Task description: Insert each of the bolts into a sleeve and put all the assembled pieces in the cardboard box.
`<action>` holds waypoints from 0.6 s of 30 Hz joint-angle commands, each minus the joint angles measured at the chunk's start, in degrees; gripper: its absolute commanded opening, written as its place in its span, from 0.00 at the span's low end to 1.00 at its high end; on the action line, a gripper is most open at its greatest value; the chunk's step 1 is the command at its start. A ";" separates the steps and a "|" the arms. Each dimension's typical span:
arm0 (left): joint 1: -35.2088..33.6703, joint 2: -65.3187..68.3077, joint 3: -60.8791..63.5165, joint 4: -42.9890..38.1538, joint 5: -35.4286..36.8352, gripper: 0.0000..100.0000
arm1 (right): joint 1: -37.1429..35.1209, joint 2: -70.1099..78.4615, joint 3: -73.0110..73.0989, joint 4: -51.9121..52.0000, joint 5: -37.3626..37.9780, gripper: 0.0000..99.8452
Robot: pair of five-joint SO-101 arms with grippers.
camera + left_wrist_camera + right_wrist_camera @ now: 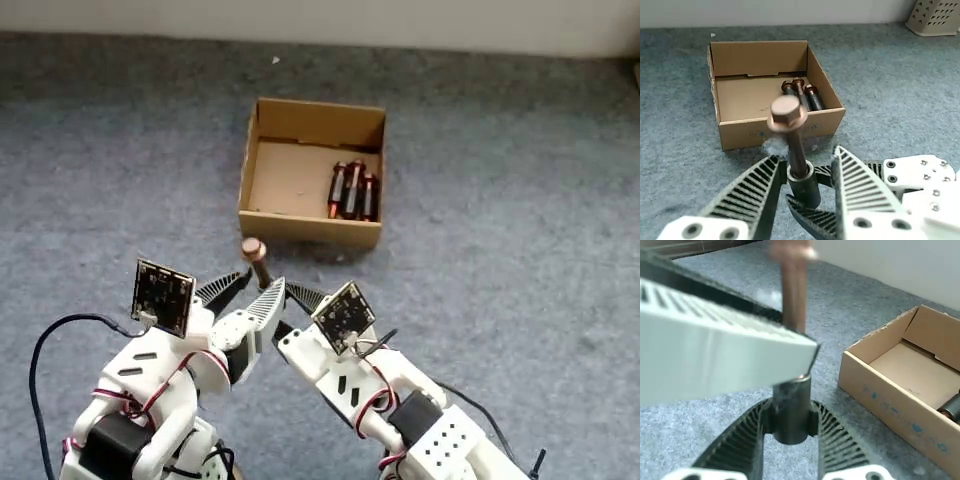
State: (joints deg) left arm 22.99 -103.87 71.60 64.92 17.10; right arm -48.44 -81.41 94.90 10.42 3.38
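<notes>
A square, shallow cardboard box (290, 180) of plain brown corrugated board sits open-topped on a grey, short-piled carpet (500, 200), towards its far edge. Three assembled pieces (352, 190) lie side by side on the box floor against its right wall, close to the near right corner. Each is a dark cylinder with a coppery head at one end.

Just in front of the box's near wall, the two arms meet above the carpet. The right gripper (790, 411) is clamped on a black, smooth, tubular sleeve (790, 417), with its ribbed black fingers (750, 435) pressed to both sides. A bolt (787, 116) stands upright in the sleeve's mouth. It has a copper-coloured, round flanged head on a slim brown shank, much of which is above the sleeve.

The left gripper (807, 156) stands spread around the same piece. Its ribbed black finger (752, 187) is close against the shank and its ribbed white finger (855, 182) stands off to the other side with a gap.

A pale, perforated plastic basket (935, 17) stands at the carpet's far edge
</notes>
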 commanded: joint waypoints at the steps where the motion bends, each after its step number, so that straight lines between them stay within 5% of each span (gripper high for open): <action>1: 0.57 -0.40 -2.24 0.88 -0.44 0.19 | 0.57 -1.01 -0.92 -1.63 0.26 0.00; 18: -16.84 -0.48 -4.88 0.44 -0.53 0.19 | 0.57 -1.01 -0.48 -1.63 0.26 0.00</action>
State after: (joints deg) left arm 11.30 -104.04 68.88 65.63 17.10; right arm -48.62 -81.41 94.90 10.42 3.47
